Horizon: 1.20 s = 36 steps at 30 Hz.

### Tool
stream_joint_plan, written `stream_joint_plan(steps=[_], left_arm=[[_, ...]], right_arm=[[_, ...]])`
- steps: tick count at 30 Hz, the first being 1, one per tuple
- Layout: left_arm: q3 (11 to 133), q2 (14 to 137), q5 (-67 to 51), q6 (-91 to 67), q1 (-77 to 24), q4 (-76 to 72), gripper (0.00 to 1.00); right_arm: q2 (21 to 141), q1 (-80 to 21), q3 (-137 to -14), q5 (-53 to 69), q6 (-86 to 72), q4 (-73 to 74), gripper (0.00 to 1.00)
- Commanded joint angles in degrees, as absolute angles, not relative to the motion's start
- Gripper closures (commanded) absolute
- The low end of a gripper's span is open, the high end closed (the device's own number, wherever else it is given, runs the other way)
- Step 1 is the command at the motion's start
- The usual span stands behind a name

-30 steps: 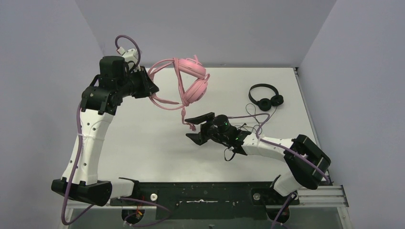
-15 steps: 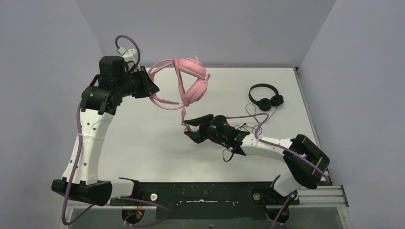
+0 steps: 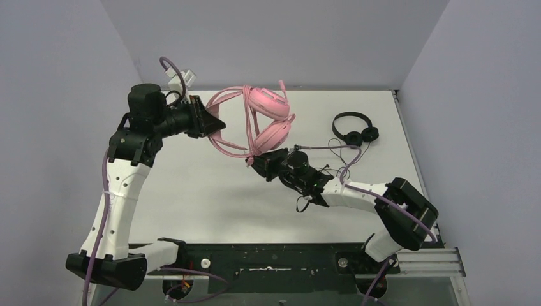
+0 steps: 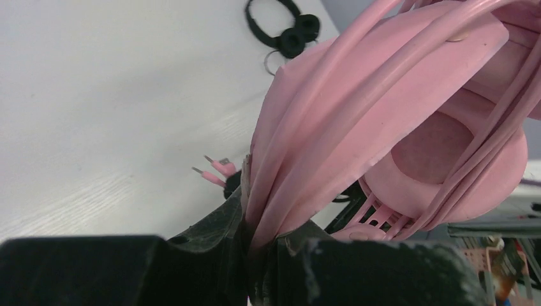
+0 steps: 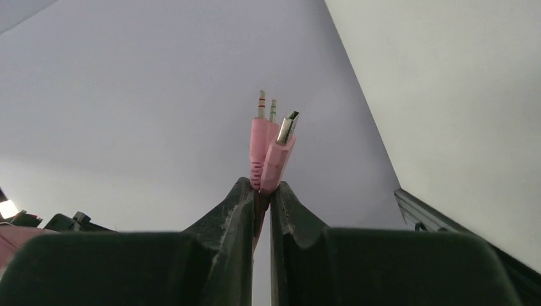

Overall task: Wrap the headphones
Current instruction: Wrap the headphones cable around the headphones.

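Clamping down on the pink headphones (image 3: 271, 118), the left tool (image 3: 214, 122) is holding them up above the far part of the desk (image 3: 191, 191). In the left wrist view its jaws are sitting closed to a narrow slot, pinching the padded band and several strands of pink cable (image 3: 226, 143) together. The two ear cups are hanging just beyond the tool, with cable strands running across them.

Loops of that cable are sagging between the two tools. The right tool (image 3: 260, 160) is reaching in from the right, just below the ear cups. It is squeezing the cable's end: in the right wrist view its jaws are standing almost together, gripping the pink plugs (image 5: 271, 143) at their bases. The plugs are sticking straight out past the fingertips: two thin audio jacks side by side and a flat metal connector beside them. The left wrist view is also catching the jack tips poking out below the headset.

The black headphones (image 3: 354, 129) are lying flat on the far right of the desk, well apart from both tools and touching neither.
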<state>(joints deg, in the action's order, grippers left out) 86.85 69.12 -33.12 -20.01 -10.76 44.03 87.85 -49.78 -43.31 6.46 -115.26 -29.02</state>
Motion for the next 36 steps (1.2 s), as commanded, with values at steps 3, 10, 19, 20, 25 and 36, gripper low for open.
stream_joint_plan(steps=[3,10,19,20,25,36], left_arm=[[81.7,61.8,-62.8,-23.5,-11.0,22.4,1.0],[83.6,59.9,-56.2,-4.7,-20.5,43.7,1.0],[81.9,57.0,-28.6,11.6,-36.8,57.1,1.0],[81.4,56.4,-26.1,12.8,-38.5,56.9,1.0],[79.7,54.7,-16.8,18.8,-44.1,54.9,1.0],[76.5,50.0,-2.0,26.7,-50.8,46.3,1.0]], right_arm=[[88.1,-41.7,-40.7,11.1,-92.5,-56.5,1.0],[85.0,-35.1,-46.1,26.6,-75.2,-57.7,1.0],[86.8,-32.6,-55.4,53.9,-72.7,-69.8,1.0],[87.5,-32.8,-55.9,56.0,-74.0,-72.1,1.0],[87.9,-34.6,-58.5,65.2,-74.5,-74.9,1.0],[89.4,-35.9,-62.3,72.7,-86.7,-84.3,1.0]])
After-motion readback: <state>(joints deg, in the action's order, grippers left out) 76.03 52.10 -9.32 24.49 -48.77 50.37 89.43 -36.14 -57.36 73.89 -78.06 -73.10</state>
